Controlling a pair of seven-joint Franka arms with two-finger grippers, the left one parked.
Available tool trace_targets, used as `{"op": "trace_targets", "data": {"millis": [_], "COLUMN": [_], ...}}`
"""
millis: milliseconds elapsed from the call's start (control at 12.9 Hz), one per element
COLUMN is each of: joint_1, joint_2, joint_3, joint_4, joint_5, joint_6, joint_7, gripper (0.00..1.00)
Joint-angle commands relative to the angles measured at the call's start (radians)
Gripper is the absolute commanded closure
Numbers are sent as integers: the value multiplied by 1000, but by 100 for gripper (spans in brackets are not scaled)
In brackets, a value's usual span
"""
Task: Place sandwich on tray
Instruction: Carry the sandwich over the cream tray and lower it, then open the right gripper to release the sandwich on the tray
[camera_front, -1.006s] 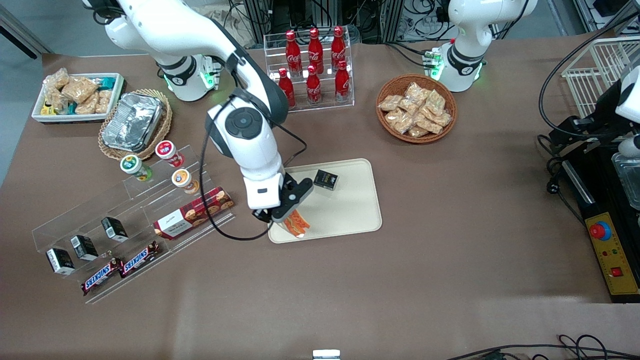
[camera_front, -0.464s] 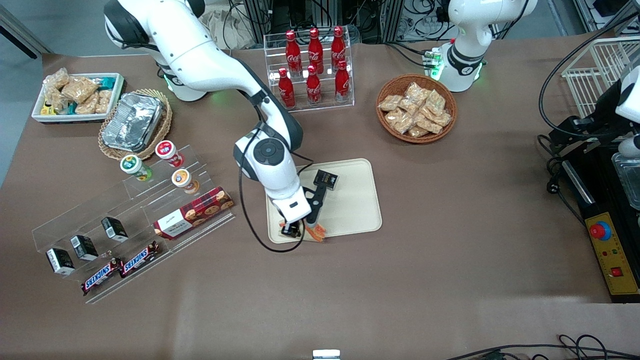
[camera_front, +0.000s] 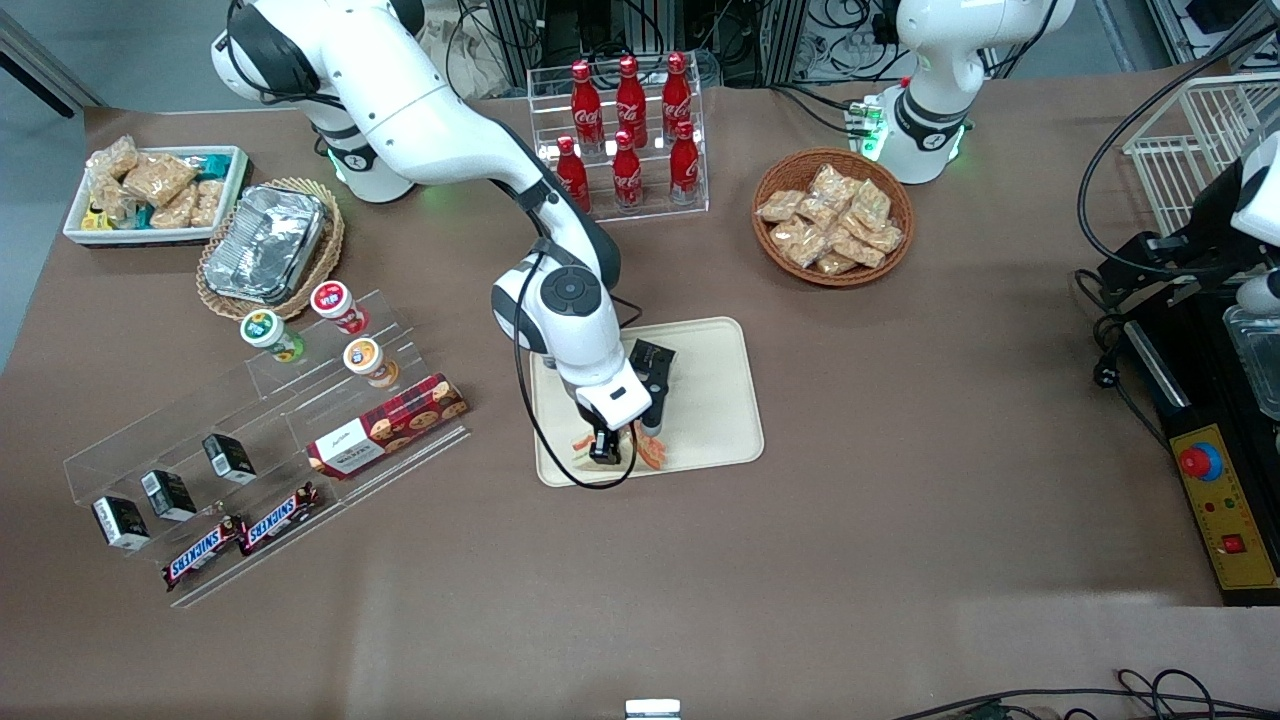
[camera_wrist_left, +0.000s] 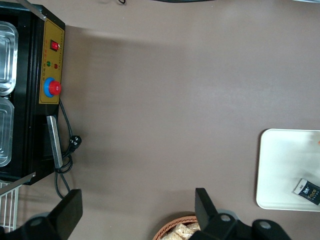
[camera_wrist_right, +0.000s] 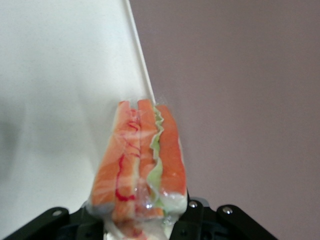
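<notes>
My right gripper (camera_front: 622, 447) is shut on the sandwich (camera_front: 648, 452), a wrapped wedge with orange-pink and green filling, and holds it low over the cream-beige tray (camera_front: 710, 420), at the tray's edge nearest the front camera. In the right wrist view the sandwich (camera_wrist_right: 140, 160) sits between my jaws, its cut edge facing the camera, over the tray (camera_wrist_right: 55, 100) close to its rim. A small black box (camera_front: 653, 358) lies on the tray, farther from the front camera than the sandwich. The tray also shows in the left wrist view (camera_wrist_left: 285, 170).
A clear tiered stand (camera_front: 260, 440) with cups, a red cookie box (camera_front: 388, 425) and Snickers bars stands toward the working arm's end. A cola bottle rack (camera_front: 622, 140), a wicker basket of snack packets (camera_front: 832, 217), a foil container (camera_front: 265, 243) and a white bin (camera_front: 155, 195) lie farther back.
My gripper has carried the sandwich from the tray's corner on the working arm's side inward over the tray, and the arm has stretched out and lowered.
</notes>
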Motion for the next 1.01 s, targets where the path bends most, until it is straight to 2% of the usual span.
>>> {"op": "trace_targets", "data": {"millis": [0,232,310,387,929], "joint_1": [33,53,55,53,50], "joint_2": [54,77,81,81,27], "joint_3": [-8,-10,-10,-10,-11], "joint_4": [32,32,33,32,32], "joint_5": [-25,-26,-22,-23,-19], "joint_6": [48,76,77,88,111], "joint_7": [-1,4,16,18,11], "gripper": [51,49,4,0,0]}}
